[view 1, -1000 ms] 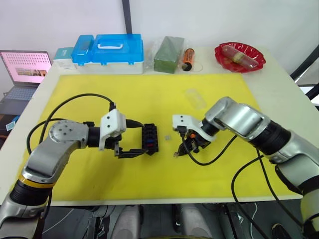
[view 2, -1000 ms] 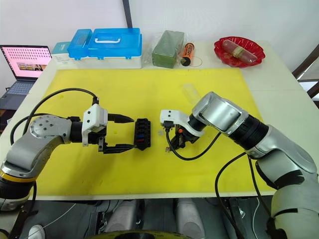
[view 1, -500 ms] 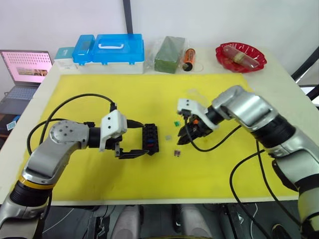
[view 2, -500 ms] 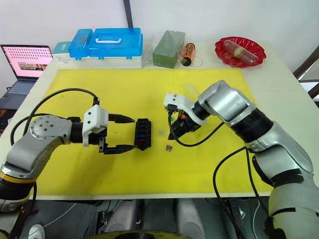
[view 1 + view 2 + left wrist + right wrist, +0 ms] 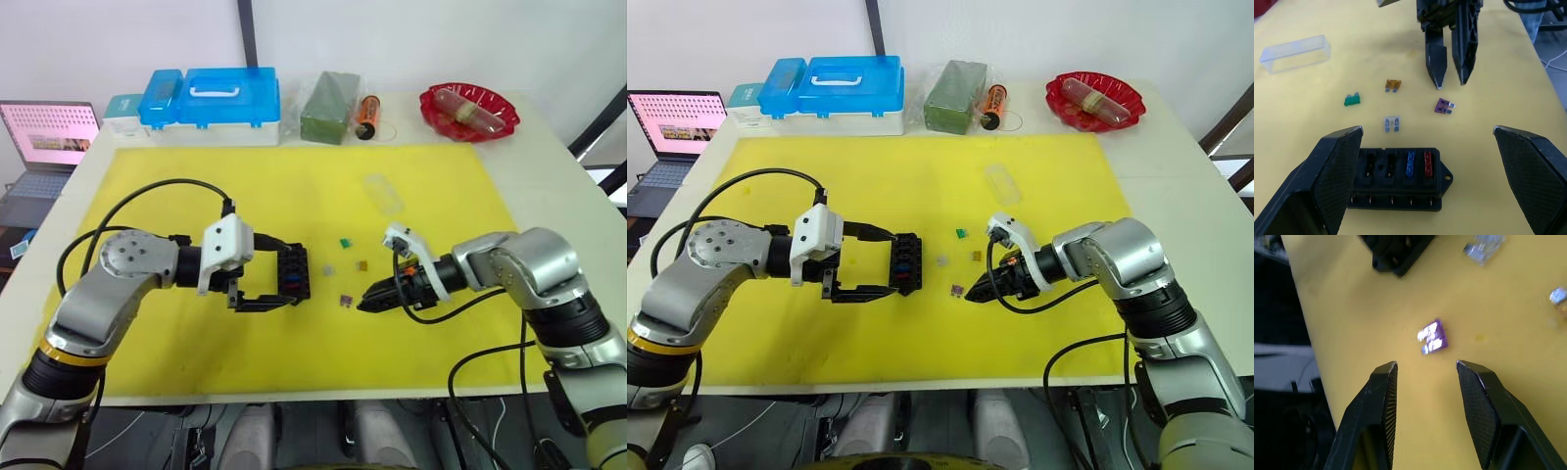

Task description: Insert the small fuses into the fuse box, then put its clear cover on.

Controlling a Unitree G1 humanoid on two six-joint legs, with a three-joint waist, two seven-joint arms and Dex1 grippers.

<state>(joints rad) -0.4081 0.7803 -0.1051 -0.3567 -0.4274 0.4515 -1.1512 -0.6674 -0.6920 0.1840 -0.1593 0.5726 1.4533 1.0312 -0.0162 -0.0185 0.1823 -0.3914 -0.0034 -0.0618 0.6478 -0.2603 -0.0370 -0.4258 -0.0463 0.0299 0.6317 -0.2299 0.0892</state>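
The right gripper [image 5: 364, 305] is seen low over the yellow mat [image 5: 196, 186], fingers spread and empty, tips aimed at the purple fuse [image 5: 346, 301], which lies flat just beyond them, not touched. The left gripper [image 5: 284, 273] is held wide apart around the fuse box [image 5: 297, 273], one finger at each end; contact cannot be told. In the left wrist view the fuse box [image 5: 1396, 178] is seen with a blue fuse [image 5: 1410, 161] and a red fuse [image 5: 1427, 161] seated in its slots, the other slots dark. Just past the box a grey fuse [image 5: 1392, 123] is laid flat on the mat. Farther on, the green fuse [image 5: 345, 243] and the orange fuse [image 5: 362, 264] are found loose, apart from each other. The clear cover [image 5: 384, 193] is placed farther back on the mat, well apart from the box, lying on its own. Beyond the mat's far edge a blue lidded case [image 5: 211, 101], a green block in a clear bag [image 5: 328, 96], an orange cylinder [image 5: 368, 117] and a red bowl [image 5: 470, 110] are lined up along the table [image 5: 549, 166]. A laptop [image 5: 44, 137] is seen off the table's left side.
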